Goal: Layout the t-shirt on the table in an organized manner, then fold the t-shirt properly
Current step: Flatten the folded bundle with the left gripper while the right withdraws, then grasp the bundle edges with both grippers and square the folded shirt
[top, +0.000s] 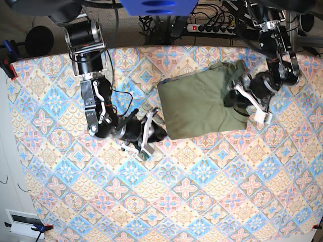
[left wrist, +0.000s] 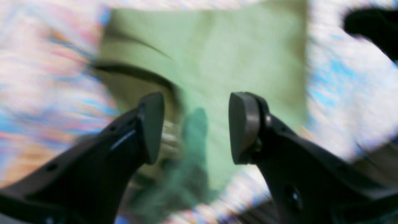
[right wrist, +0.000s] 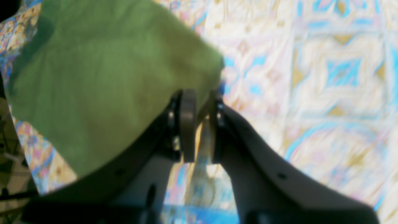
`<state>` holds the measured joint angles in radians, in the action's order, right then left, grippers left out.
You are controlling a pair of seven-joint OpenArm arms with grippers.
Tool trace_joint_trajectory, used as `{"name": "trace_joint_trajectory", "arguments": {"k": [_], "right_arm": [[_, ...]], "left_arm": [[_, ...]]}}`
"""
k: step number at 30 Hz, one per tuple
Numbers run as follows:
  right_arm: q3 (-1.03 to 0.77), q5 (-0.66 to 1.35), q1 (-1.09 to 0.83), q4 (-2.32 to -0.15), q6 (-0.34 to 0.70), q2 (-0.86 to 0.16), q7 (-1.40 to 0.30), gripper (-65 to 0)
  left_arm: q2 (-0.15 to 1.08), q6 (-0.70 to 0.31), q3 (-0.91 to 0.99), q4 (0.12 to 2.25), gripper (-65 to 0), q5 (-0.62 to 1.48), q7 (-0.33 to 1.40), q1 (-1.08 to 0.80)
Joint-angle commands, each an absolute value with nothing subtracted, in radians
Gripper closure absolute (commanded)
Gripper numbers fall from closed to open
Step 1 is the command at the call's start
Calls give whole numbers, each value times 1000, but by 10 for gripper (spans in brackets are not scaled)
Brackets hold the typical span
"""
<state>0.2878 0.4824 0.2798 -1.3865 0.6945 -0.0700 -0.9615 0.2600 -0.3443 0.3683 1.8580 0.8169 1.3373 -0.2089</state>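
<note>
The olive-green t-shirt [top: 199,103] lies folded into a rough rectangle on the table [top: 166,201], right of centre at the back. My left gripper [top: 242,102] hovers over the shirt's right end. In the left wrist view it [left wrist: 196,124] is open, its jaws wide apart above the green cloth [left wrist: 217,56]. My right gripper [top: 157,130] is at the shirt's near-left corner. In the right wrist view it [right wrist: 200,105] is nearly shut, with the edge of the shirt [right wrist: 102,77] running into the narrow gap between its pads. Both wrist views are blurred.
A power strip [top: 214,27] and cables lie behind the table's back edge. A red clamp [top: 10,68] grips the cloth at the left edge. The patterned cloth [right wrist: 326,77] spreads right of the right gripper. A dark shape [left wrist: 373,25] shows at the left wrist view's top right.
</note>
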Motion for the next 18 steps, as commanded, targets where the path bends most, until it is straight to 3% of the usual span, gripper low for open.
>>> {"name": "trace_joint_trajectory", "arguments": {"k": [1, 4, 10, 15, 18], "right_arm": [[285, 509, 318, -1402, 698, -70, -935, -73], [285, 509, 374, -1374, 698, -65, -935, -73], [286, 509, 435, -1245, 698, -45, -931, -68], [286, 456, 449, -1165, 698, 31, -905, -68], [288, 340, 463, -1138, 698, 71, -901, -68]], "left_arm": [[266, -348, 369, 1877, -327, 872, 1334, -211], [268, -348, 371, 1877, -289, 943, 1339, -257], [259, -348, 366, 1877, -82, 944, 1337, -309], [240, -348, 363, 1877, 0, 944, 1339, -335], [245, -344, 306, 1876, 0, 940, 1336, -348]]}}
